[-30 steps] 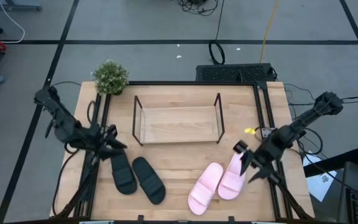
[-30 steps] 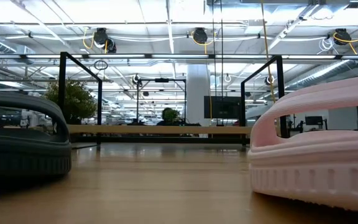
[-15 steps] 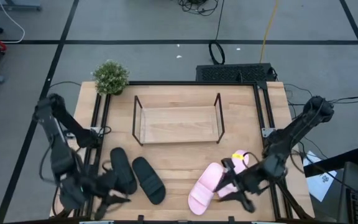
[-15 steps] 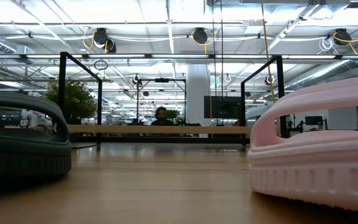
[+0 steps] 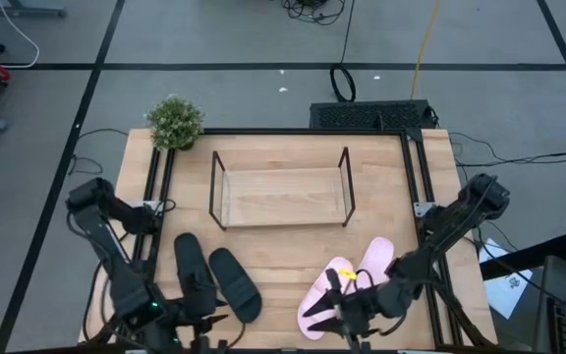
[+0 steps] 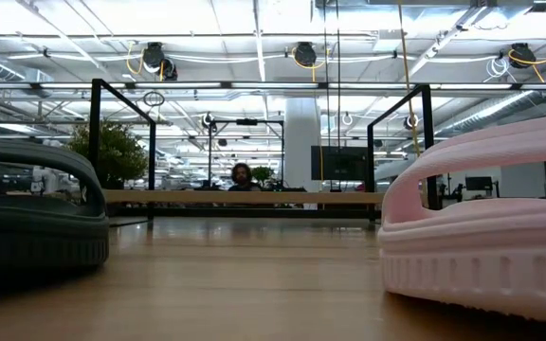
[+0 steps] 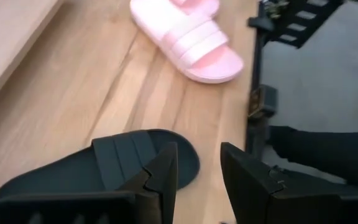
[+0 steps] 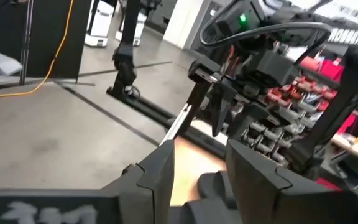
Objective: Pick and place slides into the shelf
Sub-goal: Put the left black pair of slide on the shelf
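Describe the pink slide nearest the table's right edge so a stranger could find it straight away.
Start at the wire shelf in the middle of the table and go toward the near right corner, where two pink slides lie side by side. It is the right one: it sits a little closer to the shelf than its twin, far from the black pair.

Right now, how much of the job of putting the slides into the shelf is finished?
Nothing is done: the shelf holds no slide. In hand: nothing gripped; the left gripper hangs open near the black slides, the right gripper open by the pink slides. All four remain to place.
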Controlling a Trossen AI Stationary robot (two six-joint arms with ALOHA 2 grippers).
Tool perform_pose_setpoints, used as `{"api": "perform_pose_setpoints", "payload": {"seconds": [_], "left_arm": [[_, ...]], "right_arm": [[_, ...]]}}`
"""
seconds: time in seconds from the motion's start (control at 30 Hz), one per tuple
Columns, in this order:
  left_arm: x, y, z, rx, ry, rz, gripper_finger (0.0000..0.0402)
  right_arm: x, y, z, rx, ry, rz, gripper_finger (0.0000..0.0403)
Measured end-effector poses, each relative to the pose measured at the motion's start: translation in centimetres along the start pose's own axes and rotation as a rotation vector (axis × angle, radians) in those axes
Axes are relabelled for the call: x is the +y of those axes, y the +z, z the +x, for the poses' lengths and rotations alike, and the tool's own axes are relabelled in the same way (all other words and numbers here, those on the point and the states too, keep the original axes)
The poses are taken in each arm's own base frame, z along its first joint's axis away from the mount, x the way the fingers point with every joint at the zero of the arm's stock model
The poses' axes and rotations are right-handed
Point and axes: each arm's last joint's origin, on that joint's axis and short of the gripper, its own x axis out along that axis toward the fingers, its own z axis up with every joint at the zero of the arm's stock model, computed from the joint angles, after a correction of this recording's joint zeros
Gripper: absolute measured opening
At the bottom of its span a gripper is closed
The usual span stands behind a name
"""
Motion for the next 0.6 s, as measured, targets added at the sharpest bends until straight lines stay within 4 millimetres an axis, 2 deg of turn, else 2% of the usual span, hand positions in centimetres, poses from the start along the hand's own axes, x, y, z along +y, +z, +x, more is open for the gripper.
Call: {"api": "perform_pose_setpoints", "payload": {"seconds": [0.17,0.33,0.47,0.6], "left_arm": [[-0.5,-0.3,3.0,0.061,0.018,-0.016,0.0118],[-0.9,-1.0,5.5,0.122,0.023,-0.023,0.0118],[-1.0,-1.5,6.7,0.141,0.047,-0.026,0.0118],[-1.0,-1.4,6.9,0.174,0.030,-0.085,0.0118]], "right_arm": [[0.8,-1.2,0.7,0.042,0.011,-0.019,0.0135],[0.8,-1.4,0.7,0.053,0.013,-0.043,0.0135],[0.8,-1.4,0.7,0.058,0.014,-0.045,0.0135],[0.8,-1.4,0.7,0.057,0.014,-0.045,0.0135]]}}
